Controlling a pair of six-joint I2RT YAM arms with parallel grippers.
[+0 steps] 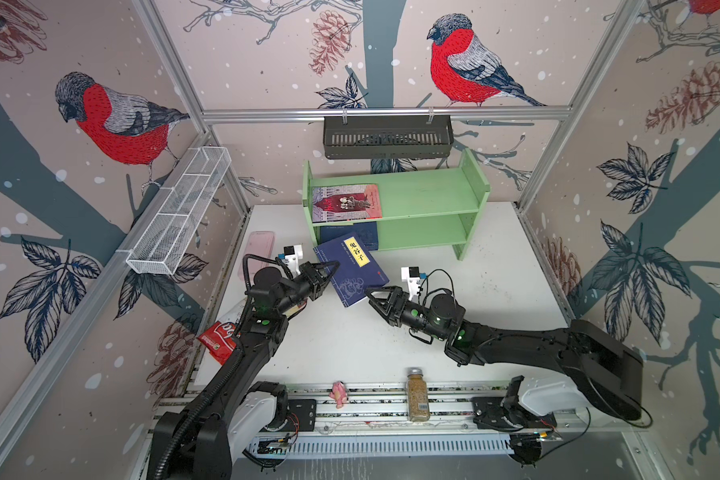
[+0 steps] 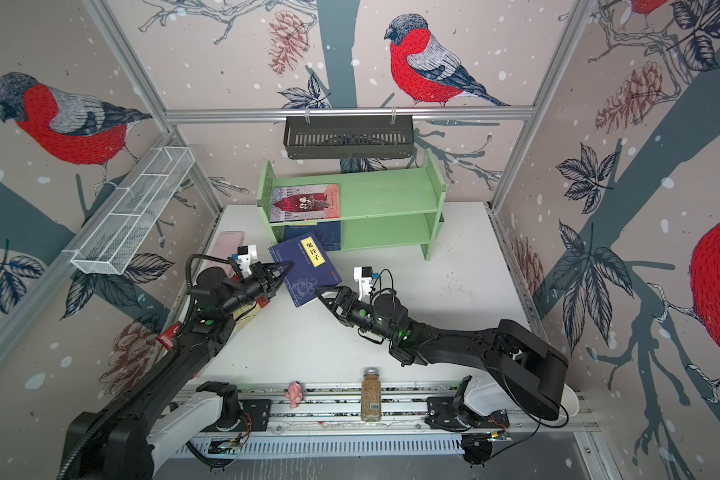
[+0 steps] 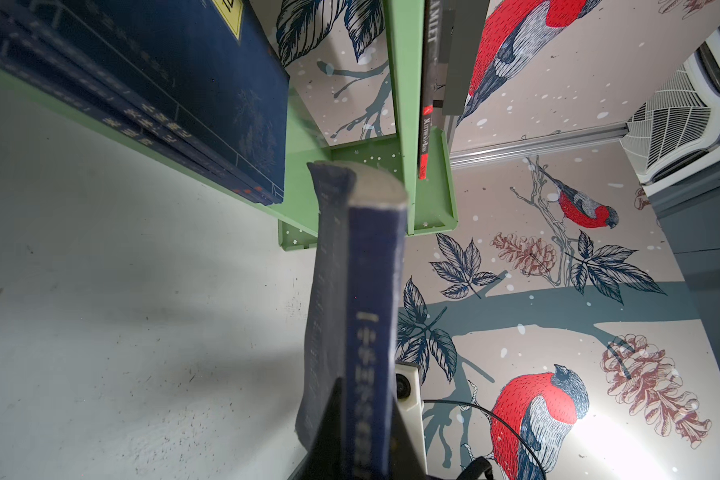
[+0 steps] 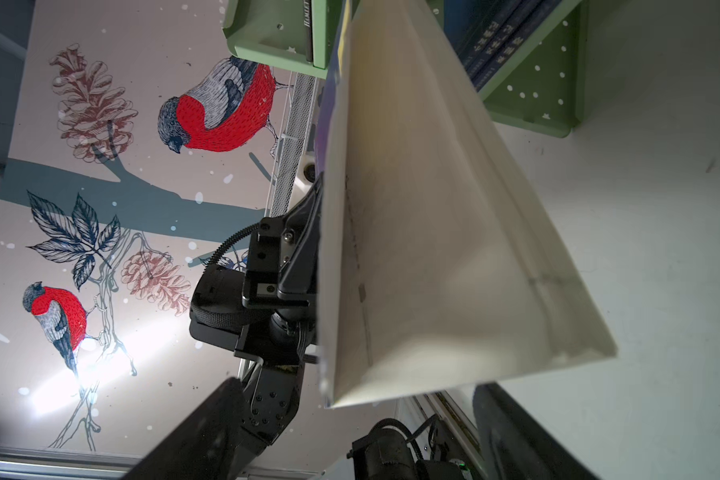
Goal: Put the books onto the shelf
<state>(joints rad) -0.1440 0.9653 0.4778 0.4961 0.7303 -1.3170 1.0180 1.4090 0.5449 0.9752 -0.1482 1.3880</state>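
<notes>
Reaching forward, left jaws are pinching shut on a tilted navy paperback book (image 1: 352, 274); right jaws are hovering wide open beside it.

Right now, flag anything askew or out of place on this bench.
The navy book hangs tilted before the shelf, pinched at one edge by the left gripper. The open right gripper sits at its near corner. The pink-red book lies flat on the top tier, not upright.
</notes>
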